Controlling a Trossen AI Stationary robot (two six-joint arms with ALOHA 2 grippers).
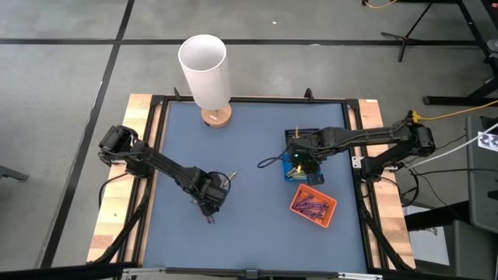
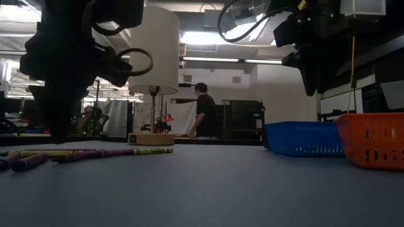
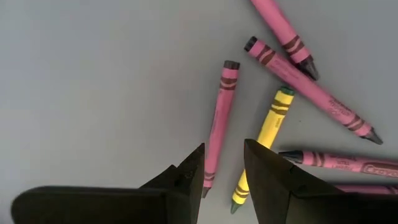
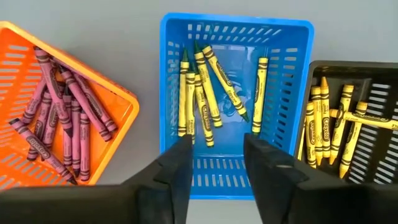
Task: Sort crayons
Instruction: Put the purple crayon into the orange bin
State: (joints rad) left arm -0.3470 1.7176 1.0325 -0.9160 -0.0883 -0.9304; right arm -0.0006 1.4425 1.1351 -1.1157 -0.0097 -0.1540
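Several loose purple-pink crayons [image 3: 311, 93] and some yellow crayons [image 3: 268, 130] lie flat on the blue-grey table [image 1: 249, 233]. My left gripper [image 3: 224, 149] is open, low over them at the table's near left [image 1: 210, 204]. Its fingers stand either side of the lower end of one pink crayon [image 3: 217, 124], without touching it. My right gripper [image 4: 216, 142] is open and empty above the blue tray [image 4: 292, 81], right of centre [image 1: 299, 165]. The blue tray holds yellow crayons [image 4: 202, 93]. The orange tray [image 4: 118, 93] holds purple crayons [image 4: 68, 124]. The black tray [image 4: 379, 93] holds yellow crayons [image 4: 339, 124].
A white lamp on a wooden base [image 1: 206, 70] stands at the table's far edge, left of centre. The orange tray [image 1: 313, 204] sits near the right edge, in front of the blue one. A person [image 2: 203, 110] stands in the room beyond the table.
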